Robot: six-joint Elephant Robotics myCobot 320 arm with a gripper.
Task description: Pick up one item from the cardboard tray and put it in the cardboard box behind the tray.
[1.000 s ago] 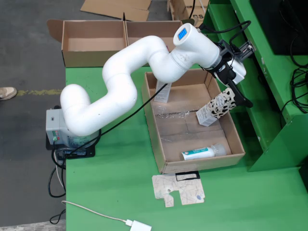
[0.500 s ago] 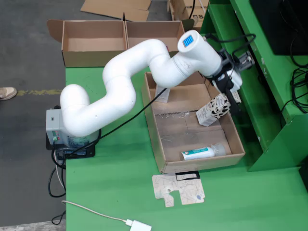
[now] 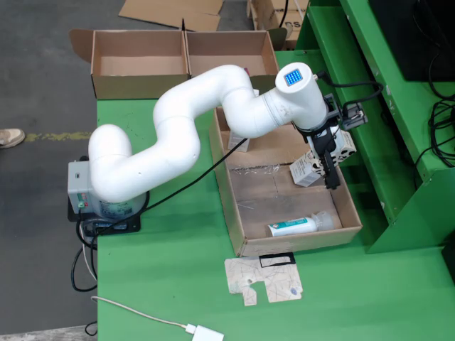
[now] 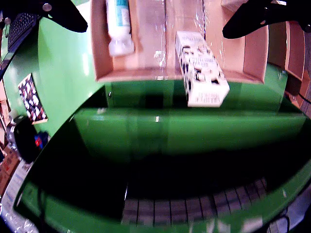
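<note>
Over the last second the white arm's gripper [image 3: 328, 165] swung down over the black-and-white patterned carton [image 4: 200, 68], which leans on the right edge of the shallow cardboard tray [image 3: 231, 186]. Jaws are spread, pinching nothing; probably lining up.

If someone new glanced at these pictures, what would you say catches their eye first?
Probably the big white arm curling over the green table, its pincer open above a cow-patterned carton leaning on the right wall of the cardboard tray. A white bottle lies at the tray's near end.
</note>
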